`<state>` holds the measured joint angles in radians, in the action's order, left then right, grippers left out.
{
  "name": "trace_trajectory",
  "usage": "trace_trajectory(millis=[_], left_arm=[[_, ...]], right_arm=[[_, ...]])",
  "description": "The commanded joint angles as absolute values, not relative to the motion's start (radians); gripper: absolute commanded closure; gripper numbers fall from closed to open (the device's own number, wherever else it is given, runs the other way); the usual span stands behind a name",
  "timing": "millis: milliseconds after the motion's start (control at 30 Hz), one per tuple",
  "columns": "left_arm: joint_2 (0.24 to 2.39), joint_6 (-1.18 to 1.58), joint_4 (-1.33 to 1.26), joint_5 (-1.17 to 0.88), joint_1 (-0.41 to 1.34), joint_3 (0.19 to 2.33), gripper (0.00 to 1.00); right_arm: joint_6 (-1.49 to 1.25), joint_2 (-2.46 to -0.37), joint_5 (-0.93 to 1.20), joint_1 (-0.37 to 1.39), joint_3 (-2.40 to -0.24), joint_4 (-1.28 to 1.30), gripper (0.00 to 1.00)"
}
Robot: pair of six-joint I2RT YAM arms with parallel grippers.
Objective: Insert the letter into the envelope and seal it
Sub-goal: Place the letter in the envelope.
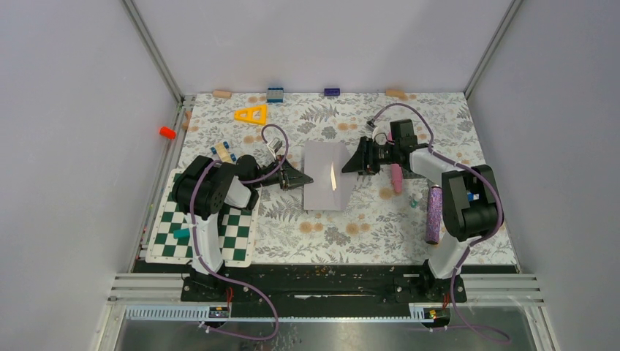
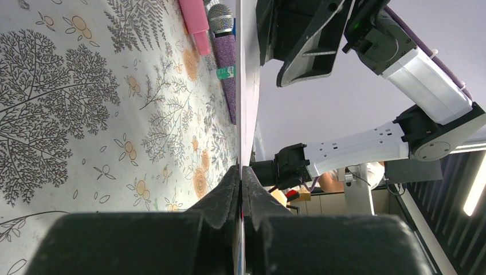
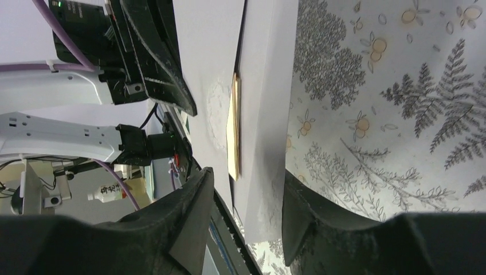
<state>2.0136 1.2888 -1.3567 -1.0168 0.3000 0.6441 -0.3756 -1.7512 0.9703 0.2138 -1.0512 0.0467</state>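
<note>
1. The surface [image 1: 409, 219], covered in a leaf-and-flower print, fills the middle of the top view.
2. A green-and-white checkered board [image 1: 172, 238] is seen at the lower left of the surface, under the left arm.
3. The envelope [image 1: 322, 191], plain grey, is found at the centre of the surface, between the two hands. In the left wrist view it is seen edge-on as a thin pale line [image 2: 245, 86].
4. The left hand [image 1: 305, 180] is placed at the envelope's left edge. In its own view its fingers are pressed together [image 2: 240, 175] and clamped on that edge.
5. The right hand [image 1: 349, 165] is placed at the envelope's right edge. In its own view [image 3: 246, 177] the fingers stand apart on either side of that edge, and a gap is seen between one finger and the paper.
6. The letter [image 1: 333, 175] is seen as a narrow tan sliver inside the envelope. In the right wrist view its tan edge [image 3: 233, 132] shows between the grey layers.
7. A purple glittery microphone [image 1: 433, 216] lies at the right of the surface.
8. A pink object [image 1: 395, 178] lies just left of the microphone, near the right hand.
9. A yellow triangle [image 1: 251, 114] lies at the upper left.
10. A blue block [image 1: 275, 94] sits at the top edge.
</note>
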Motion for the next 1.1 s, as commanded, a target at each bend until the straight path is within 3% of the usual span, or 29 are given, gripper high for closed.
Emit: trace_trajectory(millis=[0,233,567,600,933,967,1067], left_arm=[[2.020,1.282,-1.451,-1.015,0.304,0.651,1.00],[2.021,1.279,-1.450,-1.015,0.308,0.650,1.00],[2.034,1.277,-1.443,-1.014,0.310,0.652,1.00],[2.035,1.276,-1.440,-1.014,0.310,0.653,0.96],[1.979,1.116,-1.196,-0.977,0.298,0.643,0.09],[1.966,1.084,-1.142,-0.966,0.294,0.645,0.03],[1.919,0.972,-0.960,-0.918,0.283,0.655,0.01]], right_arm=[[-0.380,-1.787,0.950,0.213,-1.122,0.030,0.49],[-0.393,-1.852,0.940,0.213,-1.198,0.029,0.57],[-0.376,-1.876,0.943,0.213,-1.238,0.058,0.95],[-0.366,-1.875,0.933,0.213,-1.239,0.071,0.98],[-0.274,-1.870,0.759,0.215,-1.233,0.231,1.00],[-0.262,-1.872,0.719,0.216,-1.235,0.258,1.00],[-0.221,-1.885,0.635,0.216,-1.247,0.331,1.00]])
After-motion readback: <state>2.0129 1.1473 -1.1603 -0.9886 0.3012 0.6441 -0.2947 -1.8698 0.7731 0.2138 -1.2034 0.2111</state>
